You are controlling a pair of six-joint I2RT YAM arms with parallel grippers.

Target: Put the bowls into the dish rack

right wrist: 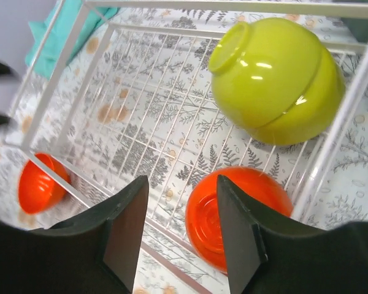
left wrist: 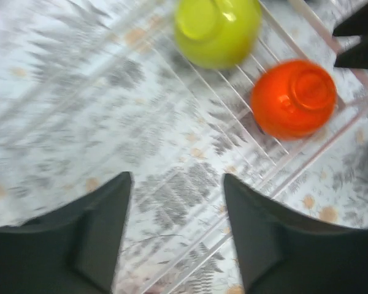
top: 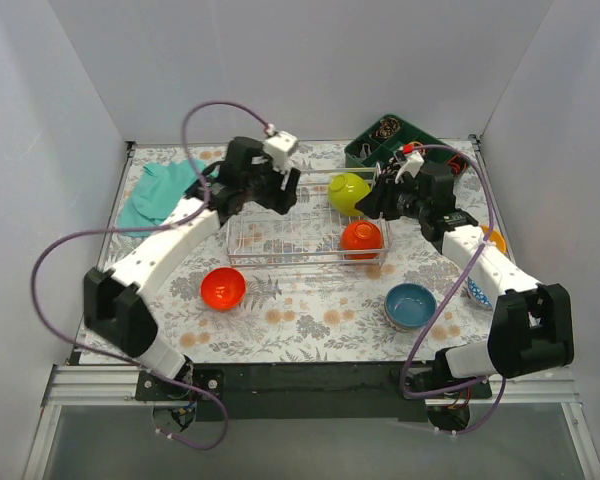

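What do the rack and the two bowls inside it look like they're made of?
Dish rack: thin metal wire, pale silvery or white-coated; a see-through grid. Yellow-green bowl: glossy with sharp light spots; glazed ceramic or hard plastic, cannot tell which. Orange bowl: same smooth sheen, equally open.

Dish rack (top: 280,238): silver wire basket, see-through, sitting mid-bench.
Lime bowl (top: 348,193): inside, far right corner, tipped over, base showing.
Orange bowl in rack (top: 361,238): upside down, near right corner, close by the lime one.
Second orange bowl (top: 223,288): upright on the bench, outside, off the near left corner.
Blue bowl (top: 410,305): upright, outside, near right.
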